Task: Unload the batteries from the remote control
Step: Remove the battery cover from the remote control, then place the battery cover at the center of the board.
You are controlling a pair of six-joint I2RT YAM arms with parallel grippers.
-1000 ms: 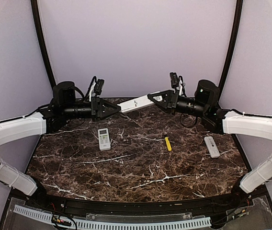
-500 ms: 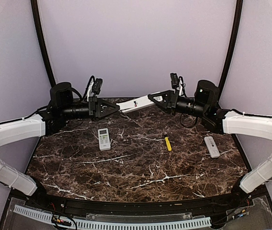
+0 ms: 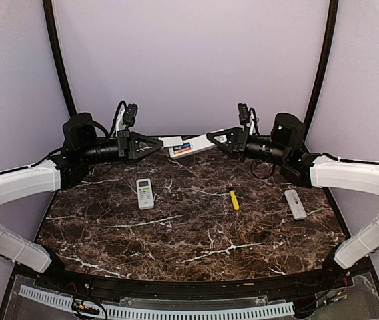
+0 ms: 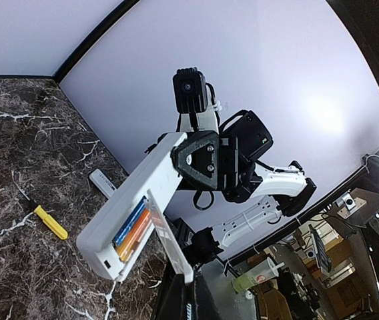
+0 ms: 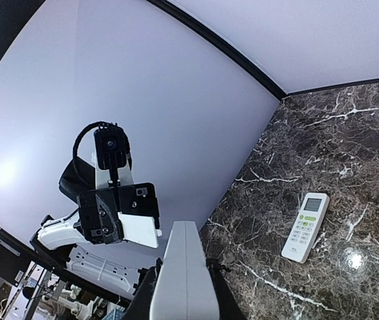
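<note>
My right gripper [image 3: 211, 138] is shut on one end of a white remote control [image 3: 193, 147] and holds it in the air over the far edge of the table. Its back compartment is open, and blue and orange batteries [image 4: 133, 227] lie inside; they also show in the top view [image 3: 183, 149]. My left gripper [image 3: 159, 142] is shut on the flat white battery cover [image 4: 169, 236] and holds it by one edge next to the open compartment. In the right wrist view the remote [image 5: 183, 260] fills the jaws, and the cover [image 5: 139, 229] shows beyond it.
A white remote with a screen [image 3: 145, 193] lies left of centre on the marble table [image 3: 196, 233]. A yellow-handled tool [image 3: 233, 200] lies right of centre. Another white remote [image 3: 295, 204] lies at the right edge.
My left gripper has risen a little with the cover. The cover has come off the remote and the batteries now show. My right gripper has barely moved.
</note>
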